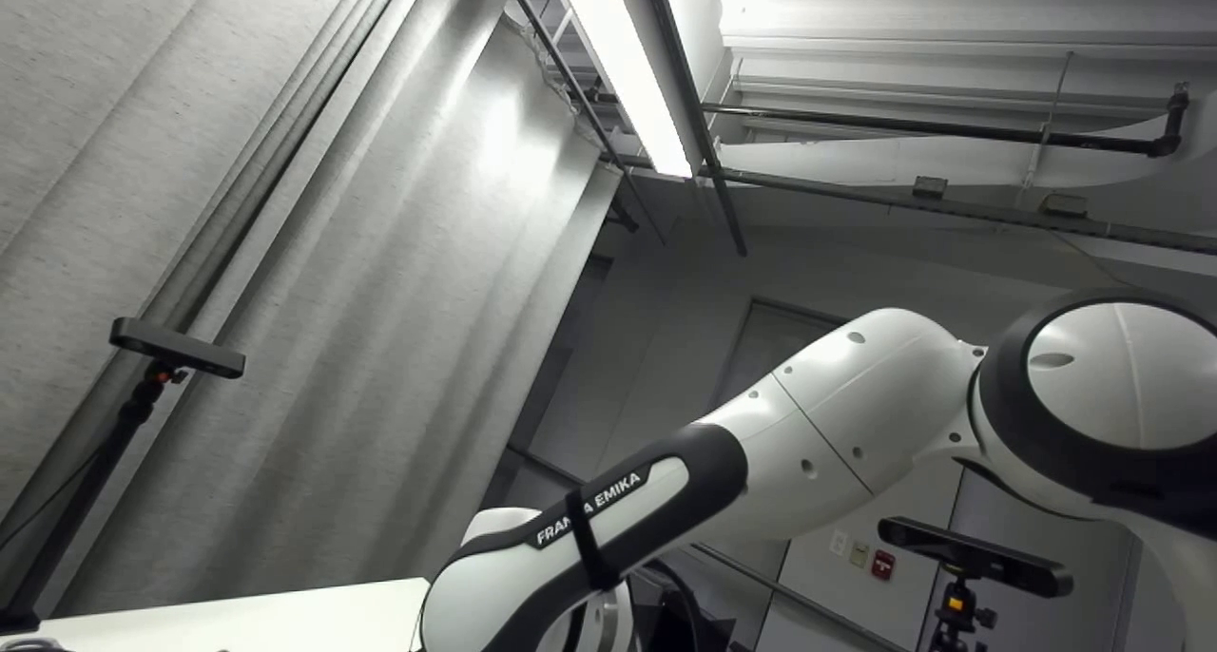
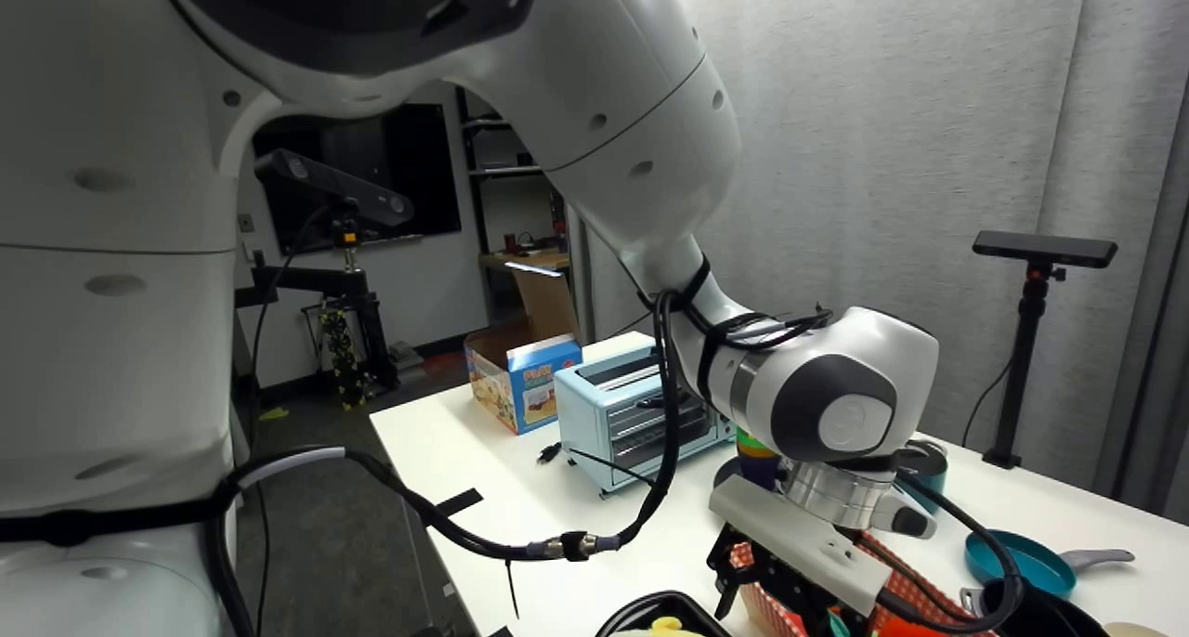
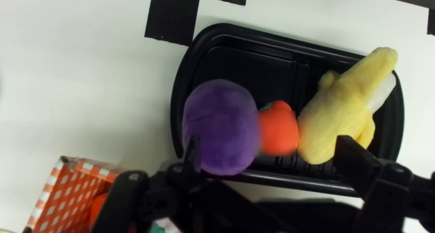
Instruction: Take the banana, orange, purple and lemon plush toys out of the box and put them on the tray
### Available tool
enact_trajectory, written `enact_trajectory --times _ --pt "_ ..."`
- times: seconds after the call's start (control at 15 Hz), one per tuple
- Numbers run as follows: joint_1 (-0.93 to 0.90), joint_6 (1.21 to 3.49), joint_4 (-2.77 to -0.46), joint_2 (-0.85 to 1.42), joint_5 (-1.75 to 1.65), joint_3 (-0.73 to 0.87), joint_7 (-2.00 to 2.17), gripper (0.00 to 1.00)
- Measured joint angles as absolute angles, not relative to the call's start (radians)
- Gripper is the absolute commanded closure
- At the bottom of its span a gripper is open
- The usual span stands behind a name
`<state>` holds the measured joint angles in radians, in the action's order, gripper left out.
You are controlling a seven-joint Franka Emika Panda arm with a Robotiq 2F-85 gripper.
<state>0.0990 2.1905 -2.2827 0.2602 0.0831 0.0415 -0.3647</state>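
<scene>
Along the arm (image 1: 827,419) runs "FRANKA EMIKA" (partly covered).

Pincer (image 3: 268,144): matt finish. Collar (image 2: 829,496) above pincer: glossy metal. Tray (image 3: 244,65) ahead of pincer: smooth plastic, shiny rim. Purple toy (image 3: 219,121), orange-red toy (image 3: 278,134), banana toy (image 3: 334,117) ahead of pincer: matt plush cloth. Box (image 3: 59,209) beside pincer: paper-like walls.

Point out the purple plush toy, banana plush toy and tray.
Purple plush toy (image 3: 221,124), wrist view: middle of its body.
Banana plush toy (image 3: 334,119), wrist view: its yellow body.
Tray (image 3: 251,68), wrist view: bare part of its floor.
</scene>
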Motion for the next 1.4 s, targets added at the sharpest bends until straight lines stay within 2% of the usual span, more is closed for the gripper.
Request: enact_trajectory --times 0.8,1.4 --pt "0.088 2.258 -2.088 0.271 0.083 -0.011 -0.365 0.00" --pt "0.098 2.419 -2.006 0.427 0.083 -0.019 -0.365 0.00"
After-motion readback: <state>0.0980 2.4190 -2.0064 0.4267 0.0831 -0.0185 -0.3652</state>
